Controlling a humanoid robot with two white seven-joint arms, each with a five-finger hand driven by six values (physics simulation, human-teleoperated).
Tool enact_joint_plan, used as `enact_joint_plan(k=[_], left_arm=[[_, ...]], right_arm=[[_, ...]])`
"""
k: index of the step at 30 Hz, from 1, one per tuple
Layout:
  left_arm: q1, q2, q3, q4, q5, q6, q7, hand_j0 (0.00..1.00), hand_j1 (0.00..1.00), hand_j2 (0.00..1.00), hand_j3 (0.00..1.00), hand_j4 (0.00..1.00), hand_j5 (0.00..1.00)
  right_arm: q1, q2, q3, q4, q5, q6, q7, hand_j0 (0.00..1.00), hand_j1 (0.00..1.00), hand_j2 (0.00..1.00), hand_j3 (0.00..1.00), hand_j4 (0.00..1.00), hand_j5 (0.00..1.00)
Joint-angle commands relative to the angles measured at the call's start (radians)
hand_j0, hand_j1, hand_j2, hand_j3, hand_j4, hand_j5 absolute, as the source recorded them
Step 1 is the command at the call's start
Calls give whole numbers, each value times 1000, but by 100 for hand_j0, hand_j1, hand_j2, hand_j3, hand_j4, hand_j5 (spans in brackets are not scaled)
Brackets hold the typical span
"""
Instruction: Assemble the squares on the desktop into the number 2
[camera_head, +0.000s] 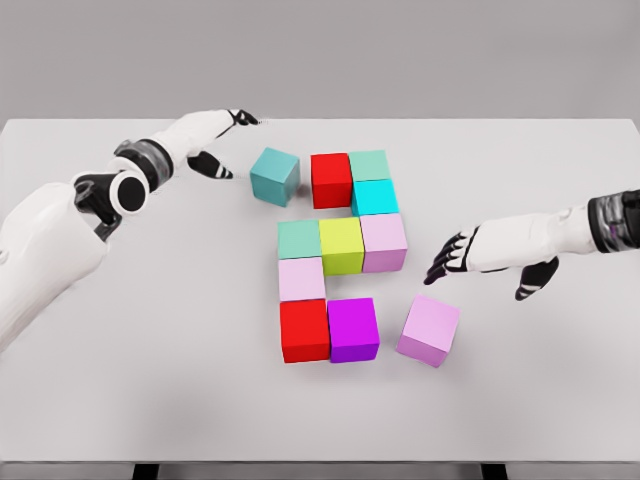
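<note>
While both spread, left hand (222, 140) and right hand (470, 258) (empty) touch nothing.

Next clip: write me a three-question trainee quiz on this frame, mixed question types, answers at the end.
1. True or false: the right hand is grasping a cube.
2. Which two cubes sit askew, apart from the pattern? A) teal cube and pink cube B) yellow cube and purple cube C) the two red cubes
3. Fill in: the left hand hovers nearest the ____ cube.

Key: 1 false, its fingers are spread over the white table; 2 A; 3 teal.
</note>
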Motion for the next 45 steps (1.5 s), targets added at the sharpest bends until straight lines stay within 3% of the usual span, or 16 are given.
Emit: enact_joint_plan(k=[1, 3, 5, 7, 8, 11, 13, 18, 19, 21, 23, 31, 36, 45], left_arm=[[-2, 37, -2, 34, -19, -2, -4, 81, 81, 81, 81, 81, 81], [-15, 46, -31, 41, -48, -10, -3, 75, 75, 75, 75, 75, 75], [-44, 45, -57, 77, -51, -27, -1, 75, 75, 75, 75, 75, 75], [-46, 42, -57, 77, -50, -30, -1, 80, 80, 80, 80, 80, 80], [-46, 40, -60, 77, -51, -44, 0, 100, 100, 100, 100, 100, 100], [-80, 45, -97, 100, -51, -225, 3, 100, 100, 100, 100, 100, 100], [-84, 45, -140, 104, -53, -228, -1, 77, 77, 77, 77, 77, 77], [-106, 49, -144, 147, -54, -226, -6, 70, 70, 70, 70, 70, 70], [-107, 48, -144, 161, -54, -225, -10, 69, 69, 69, 69, 69, 69], [-120, 40, -146, 169, -162, -214, -73, 69, 69, 69, 69, 69, 69], [-121, 39, -146, 164, -202, -199, -152, 70, 70, 70, 70, 70, 70], [-118, 10, -141, 153, -206, -197, -153, 70, 70, 70, 70, 70, 70], [-109, 19, -137, 95, -199, -205, -153, 70, 70, 70, 70, 70, 70], [-104, 16, -146, 101, -206, -197, -152, 69, 69, 69, 69, 69, 69]], right_arm=[[3, 6, 1, 3, 39, 2, 0, 100, 100, 100, 100, 100, 100], [17, 8, -1, 4, 56, 2, 0, 100, 100, 100, 100, 100, 100], [18, 14, 1, 3, 63, 2, 0, 100, 100, 100, 100, 100, 100], [24, 14, -1, 4, 63, 2, 0, 100, 100, 100, 100, 100, 100], [26, 14, -1, 4, 63, 2, 0, 100, 100, 100, 100, 100, 100], [26, 20, 1, 4, 74, 2, 0, 100, 100, 100, 100, 100, 100], [26, 18, -1, 4, 76, 2, 0, 100, 100, 100, 100, 100, 100], [31, 34, 1, 3, 76, 2, 0, 100, 100, 100, 100, 100, 100], [31, 34, 1, 3, 76, 2, 0, 100, 100, 100, 100, 100, 100], [31, 34, 1, -1, 77, 2, 0, 100, 100, 100, 100, 100, 100], [31, 34, 1, -4, 76, 2, 0, 100, 100, 100, 100, 100, 100], [31, 35, 2, -14, 77, 2, 0, 100, 100, 100, 100, 100, 100], [31, 41, 2, -27, 77, 2, 0, 100, 100, 100, 100, 100, 100], [23, 41, -2, -7, 79, 2, 0, 99, 99, 99, 99, 99, 99]])
